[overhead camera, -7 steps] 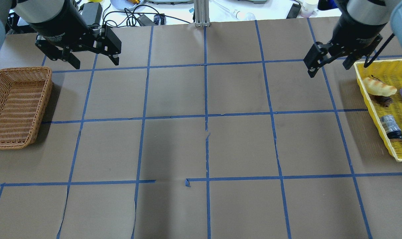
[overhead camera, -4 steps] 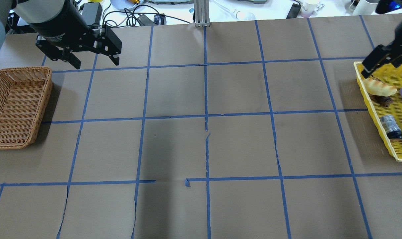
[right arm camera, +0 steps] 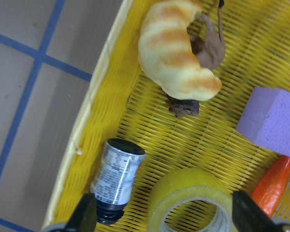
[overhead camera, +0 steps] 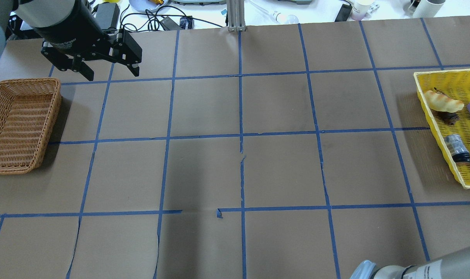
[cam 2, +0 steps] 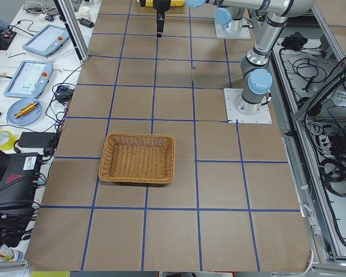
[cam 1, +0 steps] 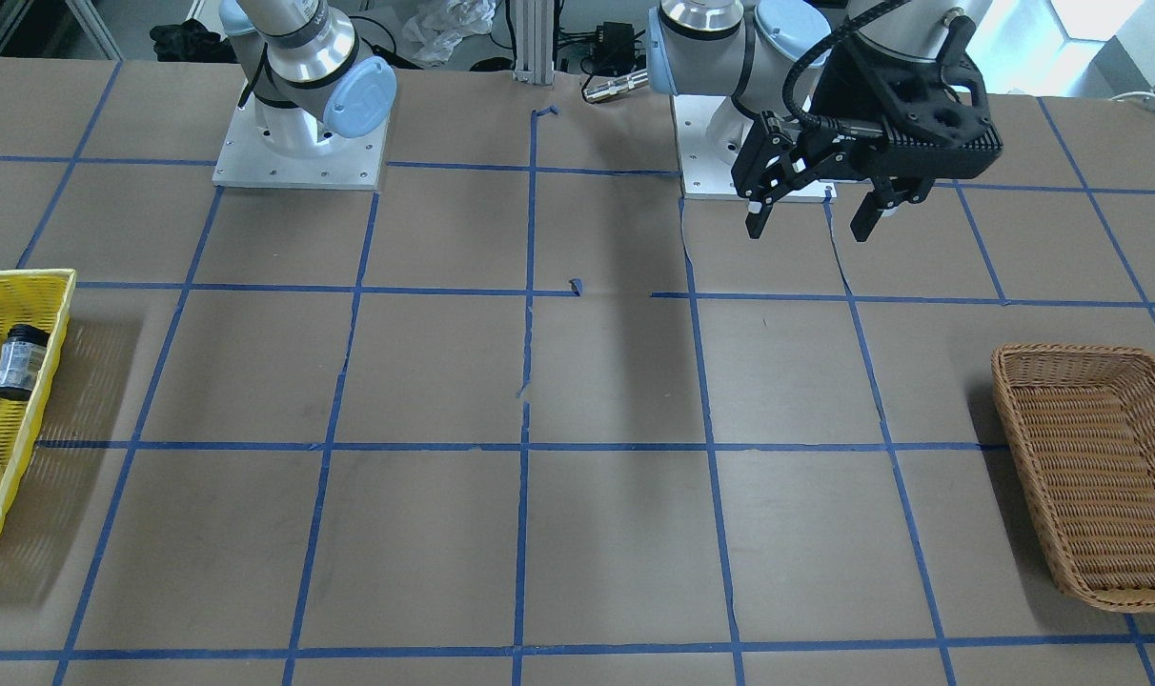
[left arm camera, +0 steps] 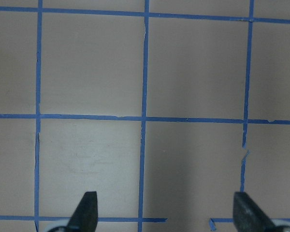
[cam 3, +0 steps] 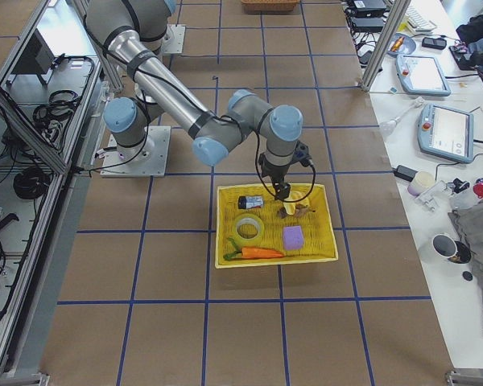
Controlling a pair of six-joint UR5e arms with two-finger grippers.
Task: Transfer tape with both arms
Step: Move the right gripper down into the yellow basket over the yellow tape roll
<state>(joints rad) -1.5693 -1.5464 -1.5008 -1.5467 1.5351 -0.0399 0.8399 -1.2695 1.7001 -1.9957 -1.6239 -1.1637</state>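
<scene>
Our right pincer (right arm camera: 166, 215) hung over the yellow basket (right arm camera: 94, 125), its jaws spread wide to either side of the tape (right arm camera: 183, 183). The tape lay flat on the basket floor between a small bottle (right arm camera: 117, 176) and a toy carrot (right arm camera: 273, 186). We judged that the spread was meant to straddle the roll for a descent. Our left pincer (overhead camera: 111, 73), jaws likewise apart and empty, hovered above the tabletop (overhead camera: 281, 170) near the wicker basket (overhead camera: 57, 112), presumably stationed to receive the handover.

No legible text, white print on left hand (overhead camera: 113, 74) too small, label on small bottle (right arm camera: 117, 178) blurred
</scene>
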